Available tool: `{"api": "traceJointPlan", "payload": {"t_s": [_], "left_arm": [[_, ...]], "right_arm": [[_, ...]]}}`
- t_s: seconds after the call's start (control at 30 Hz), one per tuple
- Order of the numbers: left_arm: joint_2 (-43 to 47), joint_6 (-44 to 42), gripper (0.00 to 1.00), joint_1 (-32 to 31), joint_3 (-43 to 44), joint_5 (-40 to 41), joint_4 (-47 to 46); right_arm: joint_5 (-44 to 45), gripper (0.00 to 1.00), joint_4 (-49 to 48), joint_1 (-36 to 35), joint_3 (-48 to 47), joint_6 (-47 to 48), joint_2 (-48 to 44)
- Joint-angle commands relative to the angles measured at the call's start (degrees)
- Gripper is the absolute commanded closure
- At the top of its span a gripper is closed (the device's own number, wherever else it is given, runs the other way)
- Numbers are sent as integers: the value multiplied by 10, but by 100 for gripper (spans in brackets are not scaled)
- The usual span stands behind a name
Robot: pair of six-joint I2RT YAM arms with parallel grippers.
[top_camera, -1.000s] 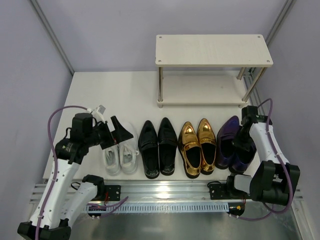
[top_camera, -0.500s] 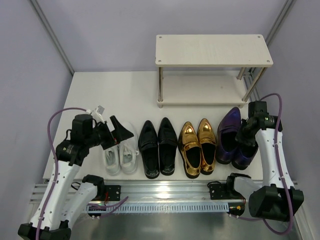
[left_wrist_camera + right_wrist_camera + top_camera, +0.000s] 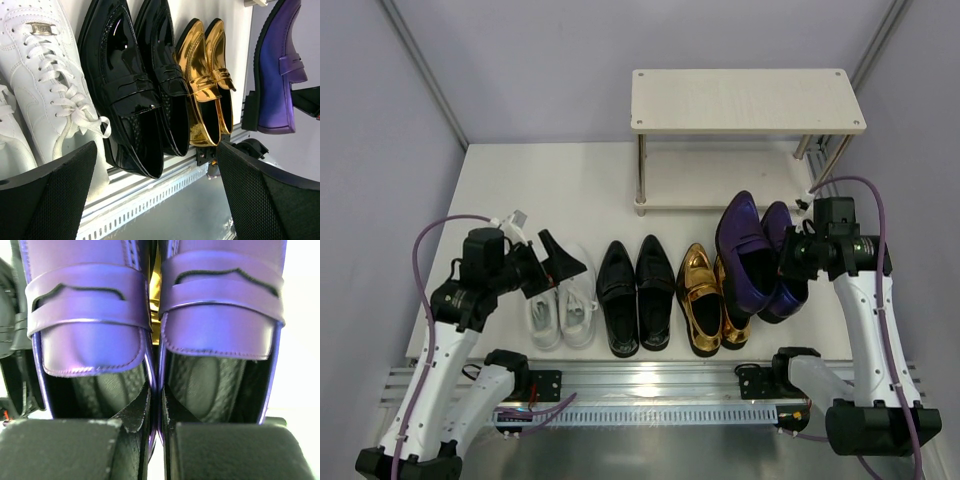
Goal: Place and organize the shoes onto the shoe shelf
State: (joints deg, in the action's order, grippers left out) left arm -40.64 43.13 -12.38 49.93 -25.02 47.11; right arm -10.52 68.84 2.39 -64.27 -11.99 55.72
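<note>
Left claw point(image 3: 555, 262) gapes wide, holding nothing, well to the near left of the shelf point(image 3: 748, 100). Right claw point(image 3: 159, 440) pinches both purple loafers point(image 3: 752, 255) together by their inner walls, in the air just in front of the shelf. With so thin a grip, one shoe could slip out or swing into a shelf board. Their long axis runs toward the shelf, toes pointing at it, angled slightly left.

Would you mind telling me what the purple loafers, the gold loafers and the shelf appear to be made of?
The purple loafers: smooth leather or imitation, soft satin sheen, stitched seams along the strap. The gold loafers: metallic-coated leather or synthetic, mirror-like highlights. The shelf: matte pale boards, probably wood or laminate, with thin silvery legs that look metal.
</note>
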Motion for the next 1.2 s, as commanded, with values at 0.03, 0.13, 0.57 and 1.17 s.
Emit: {"api": "traceJointPlan", "payload": {"t_s": [0.03, 0.13, 0.57, 1.17], "left_arm": [[-8, 1, 0, -3, 25, -1, -21], [-16, 3, 0, -3, 24, -6, -26], [-27, -28, 0, -3, 42, 14, 6], [-54, -47, 0, -3, 24, 34, 3]], "right_arm": [[-39, 96, -109, -4, -52, 13, -25], [-25, 96, -155, -4, -67, 13, 0], [42, 96, -373, -4, -91, 13, 122], [90, 96, -675, -3, -75, 15, 287]]}}
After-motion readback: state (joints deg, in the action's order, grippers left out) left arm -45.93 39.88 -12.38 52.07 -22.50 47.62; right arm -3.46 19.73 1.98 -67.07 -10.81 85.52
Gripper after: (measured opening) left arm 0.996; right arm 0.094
